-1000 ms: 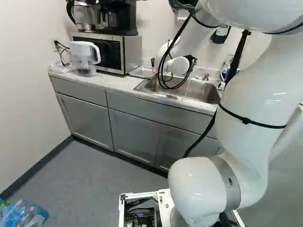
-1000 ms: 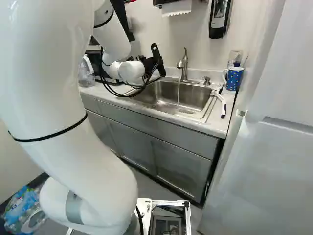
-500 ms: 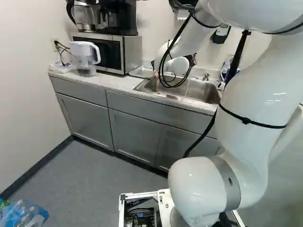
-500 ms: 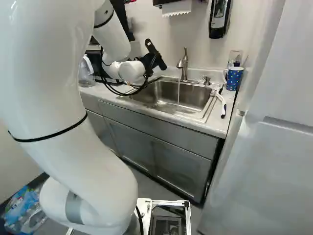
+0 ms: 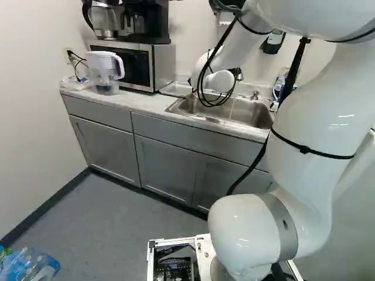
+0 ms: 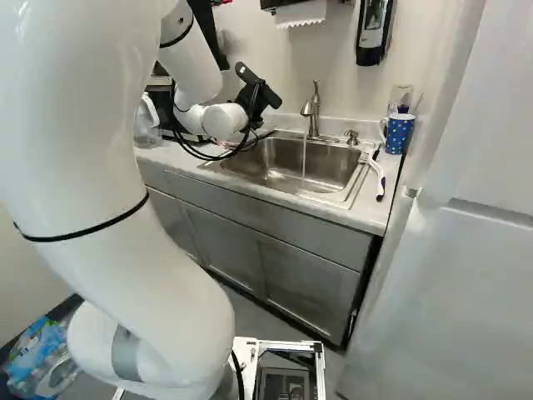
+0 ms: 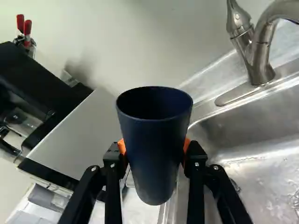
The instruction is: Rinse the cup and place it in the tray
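Observation:
In the right base view my gripper (image 6: 256, 93), seen as a black shape, is above the left end of the sink (image 6: 325, 196); its fingers are not distinct there. The wrist view has the gripper (image 7: 154, 148) shut on a dark blue cup (image 7: 154, 158), an orange pad pressed to each side. The cup's wide mouth is visible and its narrower base lies between the fingers. A thin stream runs from the faucet (image 6: 314, 108) into the basin, apart from the cup. A flat, shallow tray (image 5: 176, 89) lies on the counter between microwave and sink.
The microwave (image 5: 137, 64) carries a coffee maker (image 5: 143, 20), with a water pitcher (image 5: 105, 73) at its left. Right of the sink are a blue dotted mug (image 6: 398, 133) and a white brush (image 6: 377, 175). A soap dispenser (image 6: 374, 29) hangs on the wall.
The black gripper end has turned at the wrist, leaning from nearly upright over to the left in the right base view. The rest of the arm and the base look unchanged.

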Robot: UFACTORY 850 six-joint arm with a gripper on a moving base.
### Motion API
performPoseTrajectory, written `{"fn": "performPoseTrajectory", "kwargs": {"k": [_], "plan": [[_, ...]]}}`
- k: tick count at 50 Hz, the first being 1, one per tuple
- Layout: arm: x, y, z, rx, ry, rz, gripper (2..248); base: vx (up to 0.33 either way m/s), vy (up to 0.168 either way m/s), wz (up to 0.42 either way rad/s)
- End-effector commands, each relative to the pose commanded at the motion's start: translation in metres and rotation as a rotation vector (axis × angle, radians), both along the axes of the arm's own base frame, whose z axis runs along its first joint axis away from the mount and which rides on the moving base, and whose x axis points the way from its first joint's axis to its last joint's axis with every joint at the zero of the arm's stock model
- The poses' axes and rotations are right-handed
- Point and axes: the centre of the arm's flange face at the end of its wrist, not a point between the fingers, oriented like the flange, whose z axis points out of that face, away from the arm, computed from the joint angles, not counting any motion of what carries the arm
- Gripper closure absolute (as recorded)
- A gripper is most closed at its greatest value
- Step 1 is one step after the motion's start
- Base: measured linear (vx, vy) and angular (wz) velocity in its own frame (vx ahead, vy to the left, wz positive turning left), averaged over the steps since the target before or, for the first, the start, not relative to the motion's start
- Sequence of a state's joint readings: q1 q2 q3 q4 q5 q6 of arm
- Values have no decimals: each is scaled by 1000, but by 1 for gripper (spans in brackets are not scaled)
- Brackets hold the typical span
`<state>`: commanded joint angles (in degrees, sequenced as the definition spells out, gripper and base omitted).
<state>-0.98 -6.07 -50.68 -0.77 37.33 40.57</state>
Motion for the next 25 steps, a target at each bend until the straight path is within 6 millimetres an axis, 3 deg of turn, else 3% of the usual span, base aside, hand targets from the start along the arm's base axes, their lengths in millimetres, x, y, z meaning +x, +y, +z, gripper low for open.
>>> {"fn": "performPoseTrajectory", "kwargs": {"k": [25], "plan": [[0, 0, 0, -260, 2, 37, 125, 0, 0, 0]]}}
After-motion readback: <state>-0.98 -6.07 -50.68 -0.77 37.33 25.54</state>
